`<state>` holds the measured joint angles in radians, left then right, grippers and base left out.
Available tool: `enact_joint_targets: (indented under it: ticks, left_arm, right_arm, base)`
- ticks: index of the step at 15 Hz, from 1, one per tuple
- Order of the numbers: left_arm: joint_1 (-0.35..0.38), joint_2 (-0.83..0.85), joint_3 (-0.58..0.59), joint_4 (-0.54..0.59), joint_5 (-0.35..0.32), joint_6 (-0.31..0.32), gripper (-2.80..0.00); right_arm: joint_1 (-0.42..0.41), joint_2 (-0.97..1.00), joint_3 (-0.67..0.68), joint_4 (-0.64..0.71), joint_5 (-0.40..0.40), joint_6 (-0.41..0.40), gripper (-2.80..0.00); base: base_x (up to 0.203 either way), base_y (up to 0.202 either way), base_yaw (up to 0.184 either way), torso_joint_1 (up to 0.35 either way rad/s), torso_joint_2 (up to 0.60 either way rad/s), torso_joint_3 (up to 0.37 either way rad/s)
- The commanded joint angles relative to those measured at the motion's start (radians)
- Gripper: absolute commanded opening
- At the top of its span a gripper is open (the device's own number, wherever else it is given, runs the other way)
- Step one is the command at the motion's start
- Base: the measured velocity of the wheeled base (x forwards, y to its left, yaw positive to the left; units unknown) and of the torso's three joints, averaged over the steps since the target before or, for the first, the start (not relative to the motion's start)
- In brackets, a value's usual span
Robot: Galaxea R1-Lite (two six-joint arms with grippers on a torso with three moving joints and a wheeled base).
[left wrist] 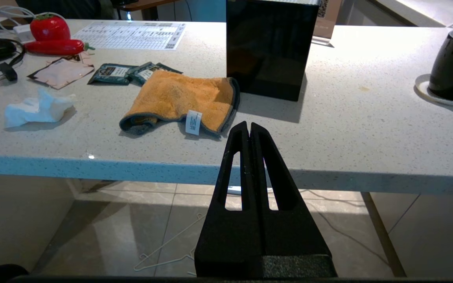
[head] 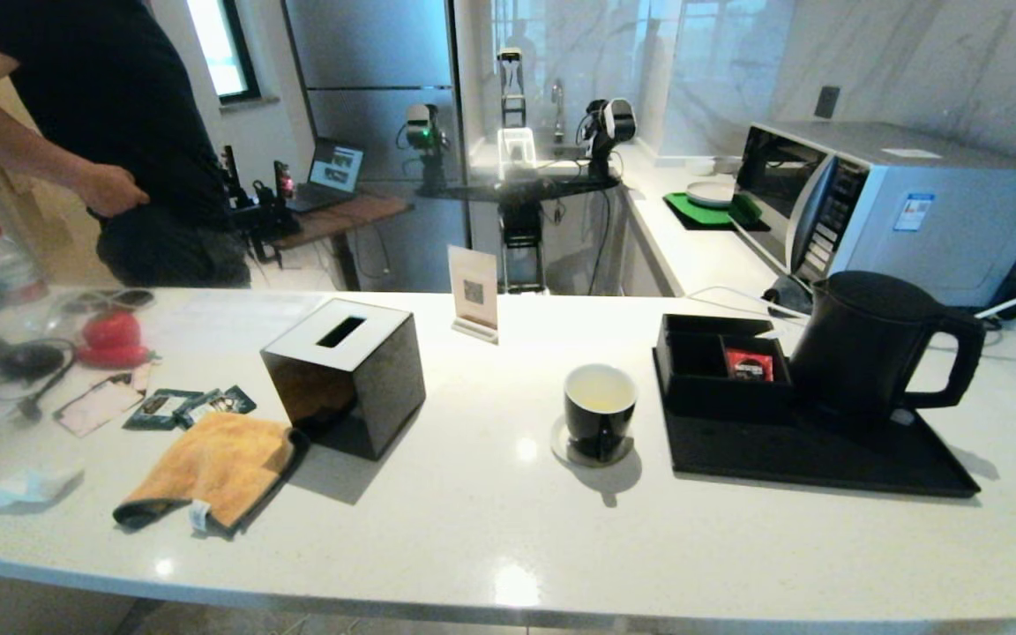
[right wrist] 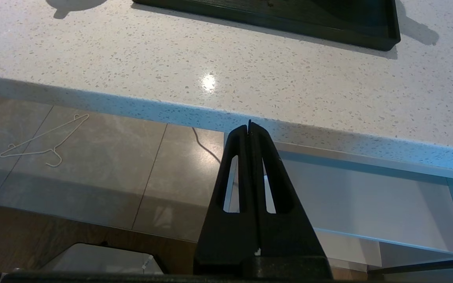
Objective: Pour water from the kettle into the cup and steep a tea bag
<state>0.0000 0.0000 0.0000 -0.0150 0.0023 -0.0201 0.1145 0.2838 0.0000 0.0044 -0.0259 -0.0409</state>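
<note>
Kettle (head: 865, 348) sits right of frame, handle pointing right, so the right tool (right wrist: 249, 127) is nearer; both it and the left tool (left wrist: 249, 127) are pressed together just off the worktop's edge.

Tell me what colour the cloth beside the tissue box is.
Orange cloth with a dark grey edge, clearest in the left wrist view.

head overlooks counter (head: 473, 529), wrists off edge

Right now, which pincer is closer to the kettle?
Right, as a judgement. The right pincer hangs shut just off the counter edge, in front of the black tray that carries the kettle. The left pincer, also shut, sits off the edge near the orange cloth, farther away.
</note>
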Motion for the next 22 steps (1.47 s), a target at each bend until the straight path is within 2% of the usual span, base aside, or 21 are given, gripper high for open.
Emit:
enact_joint_targets:
  ticks: [1, 18, 22]
  left_arm:
    - [0.0, 0.0, 0.0, 0.0, 0.001, -0.001, -2.8]
    - [0.0, 0.0, 0.0, 0.0, 0.001, -0.003, -2.8]
    - [0.0, 0.0, 0.0, 0.0, 0.001, -0.003, -2.8]
  right_arm:
    - [0.001, 0.001, 0.0, 0.0, 0.0, -0.001, -2.8]
    - [0.001, 0.0, 0.0, -0.001, -0.008, -0.005, -2.8]
    - [0.001, 0.001, 0.0, -0.003, -0.006, 0.019, -2.8]
  base:
    - [0.0, 0.0, 0.0, 0.0, 0.0, 0.0]
    - [0.0, 0.0, 0.0, 0.0, 0.0, 0.0]
    - [0.0, 0.0, 0.0, 0.0, 0.0, 0.0]
